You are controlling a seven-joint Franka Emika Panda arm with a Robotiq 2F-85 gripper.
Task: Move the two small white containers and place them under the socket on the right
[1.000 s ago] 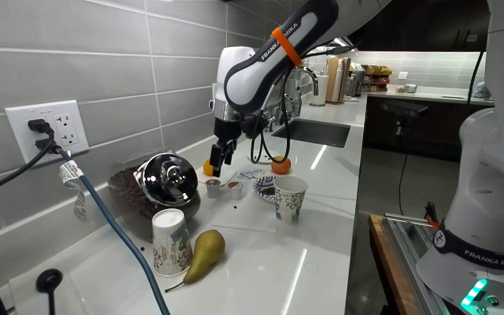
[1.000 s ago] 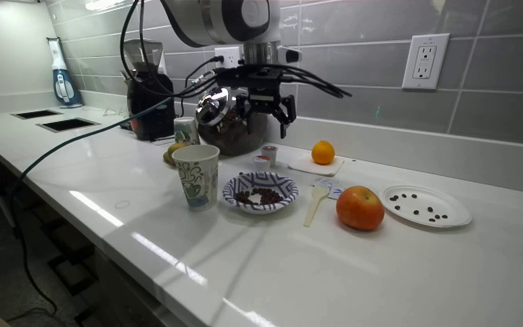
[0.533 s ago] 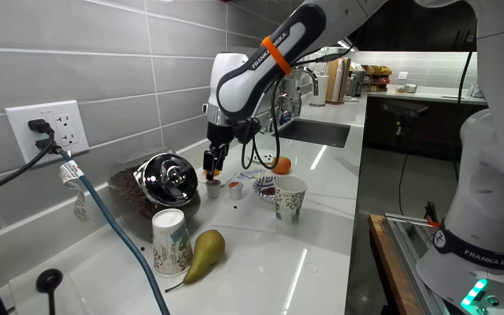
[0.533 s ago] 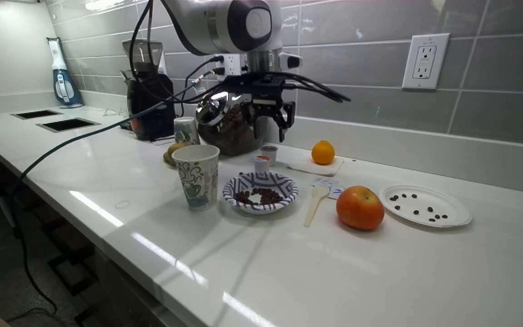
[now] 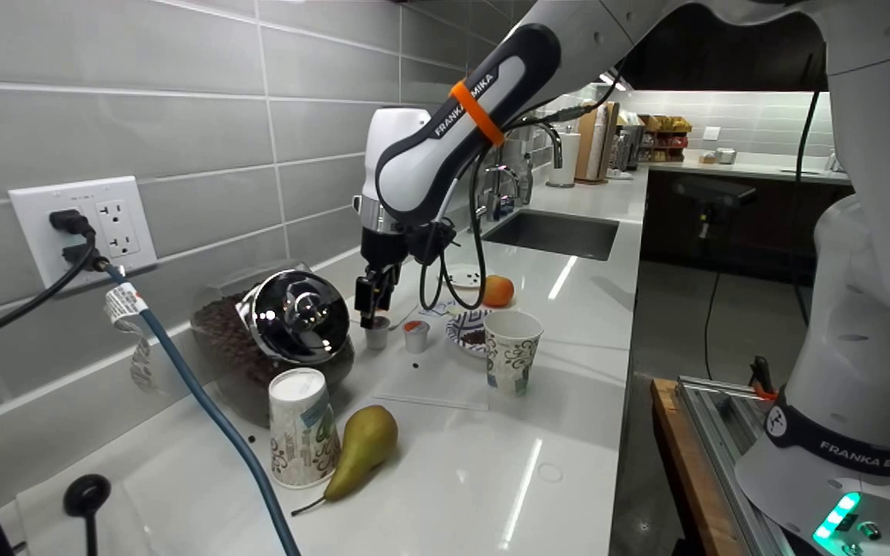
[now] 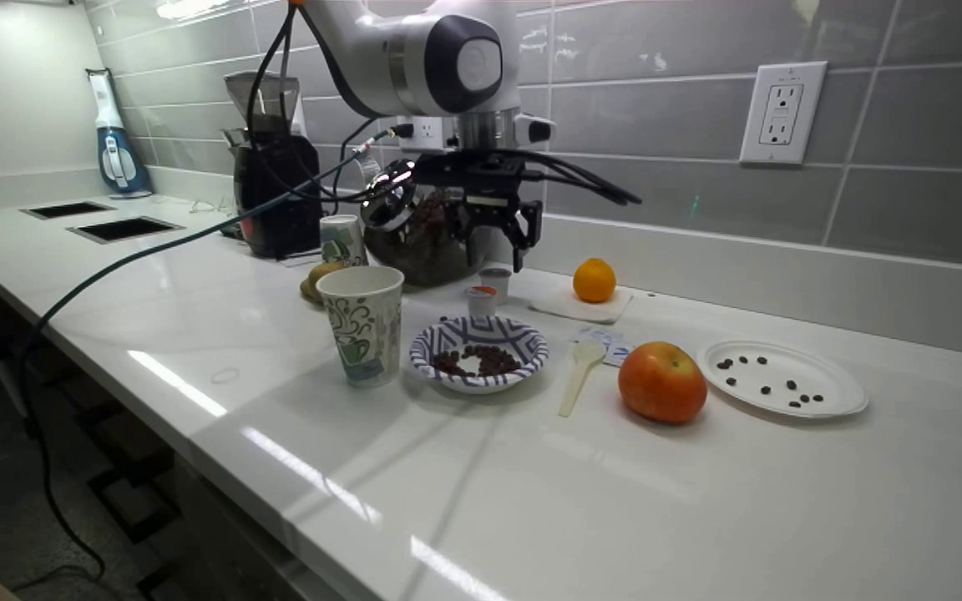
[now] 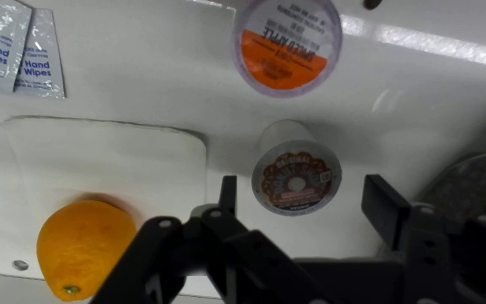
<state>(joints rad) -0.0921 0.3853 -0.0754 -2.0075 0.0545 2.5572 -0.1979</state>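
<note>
got the gripper [image 7: 300,188] hanging low over the donut shop pod [image 7: 296,173], aka the small white container closest to the big glass jar [image 6: 427,259]. got the fingers [image 7: 382,209] spread wide too, one off each side of that pod, with a gap both ways in the wrist view. can't really tell the height of the tips against the pod's top, even from both exterior views.

upright on the counter [image 6: 615,492], pretty clearly. same deal for the spiced apple pod [image 7: 288,46], just beside and in between that one and the patterned bowl [image 6: 523,338] of dark beans [image 6: 493,361].

can see an outlet [image 6: 782,113] on the wall [image 6: 656,125] toward the right in an exterior view, well apart from both pods, plus a white plate [image 6: 823,376] with a few more beans lower down in that area.

also spotted an orange [image 7: 85,249] on a white napkin [image 7: 108,156], hand wipe packets [image 7: 38,67] near that, a pale spoon [image 6: 577,380] beside the packets, and a reddish fruit [image 6: 662,382] right by the plate. down the other way, got a paper cup [image 6: 362,325] standing near the bowl, then a pear [image 5: 368,444] right beside an upside-down cup [image 5: 304,432], can't tell if actually touching.
</note>
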